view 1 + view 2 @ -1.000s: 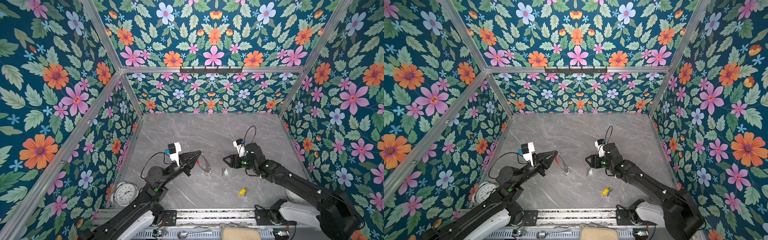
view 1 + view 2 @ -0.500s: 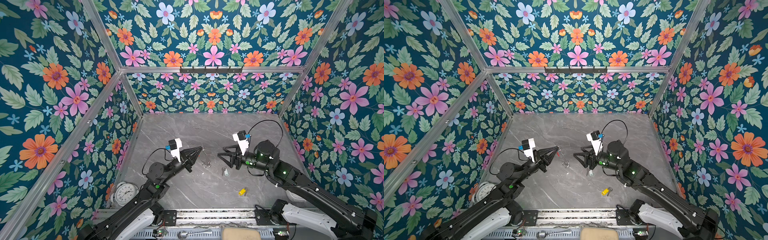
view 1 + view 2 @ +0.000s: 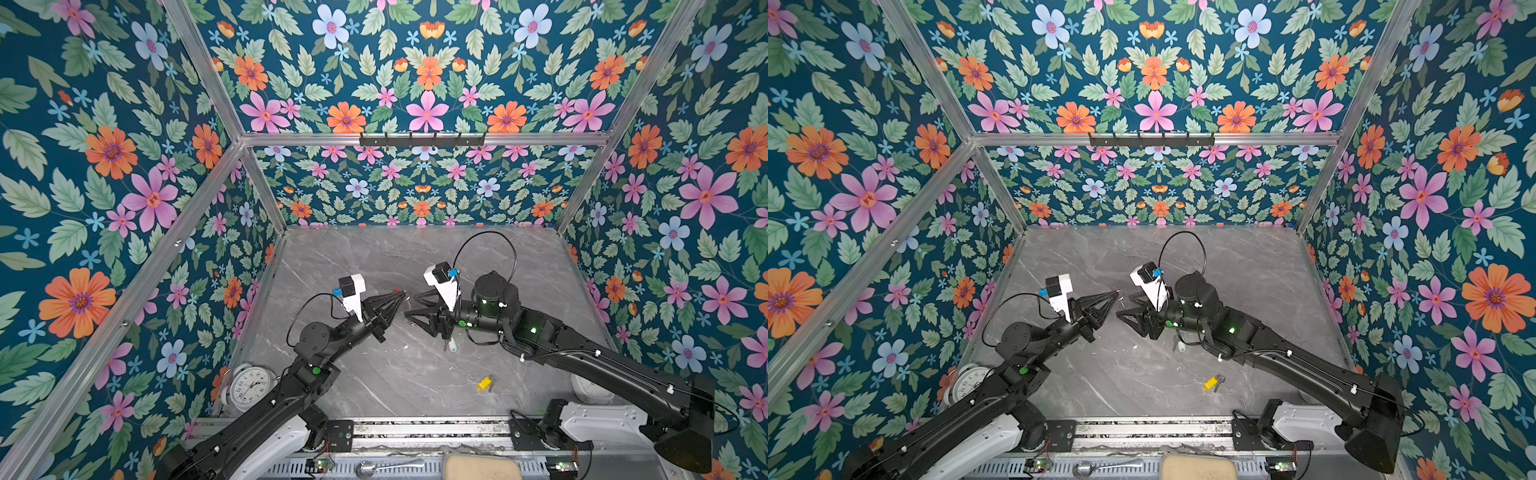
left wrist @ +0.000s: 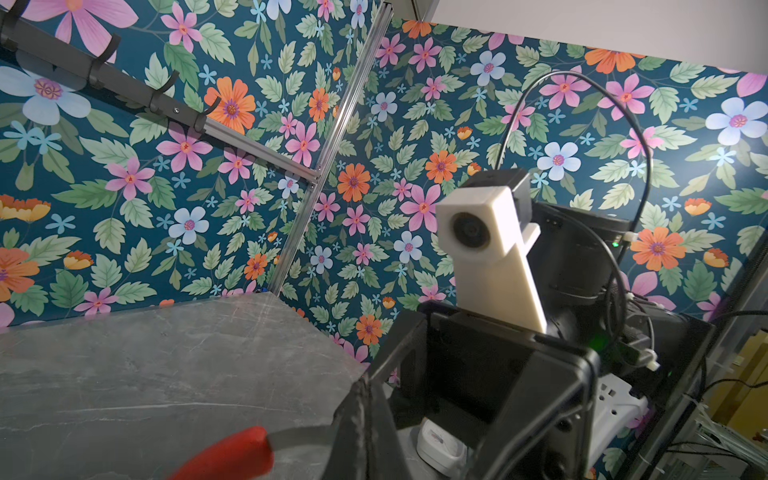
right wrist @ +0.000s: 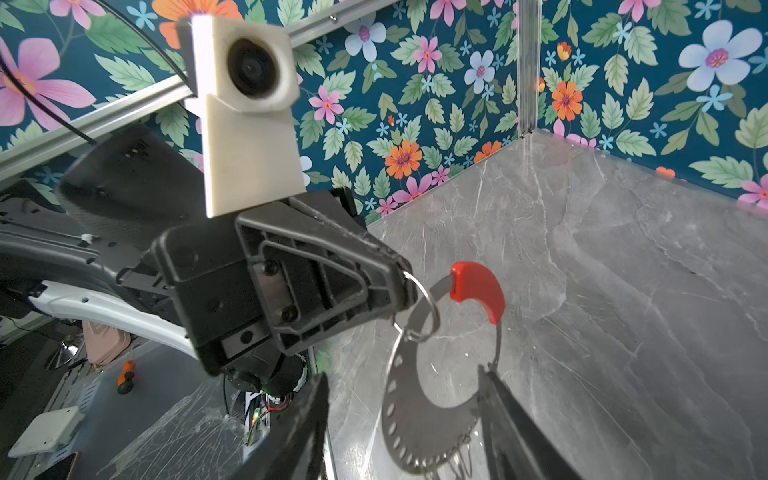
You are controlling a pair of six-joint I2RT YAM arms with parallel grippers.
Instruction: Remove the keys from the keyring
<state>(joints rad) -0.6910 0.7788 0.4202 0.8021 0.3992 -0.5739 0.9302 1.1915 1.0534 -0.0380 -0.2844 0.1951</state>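
The keyring [image 5: 428,432], a flat grey crescent with a row of holes and a red sleeve [image 5: 478,291], hangs in the air above the table. My left gripper [image 5: 409,286] [image 3: 401,295] is shut on it close to the sleeve, where a split ring [image 5: 419,307] dangles. My right gripper [image 5: 409,419] [image 3: 409,309] faces it, open, with its fingers on either side of the keyring's lower part. Two keys lie on the table: one with a yellow tag [image 3: 484,382] [image 3: 1212,382], one with a pale tag [image 3: 452,345] [image 3: 1180,345] just under the right arm.
An alarm clock [image 3: 249,384] stands at the table's front left corner and a white object [image 3: 590,386] at the front right, behind the right arm. A black hook rail [image 3: 422,139] runs along the back wall. A spoon [image 3: 386,465] lies on the front rail.
The left gripper has kept the keyring held above the table. The right arm has risen and swung left until its jaws straddle the keyring, and they have narrowed a little.
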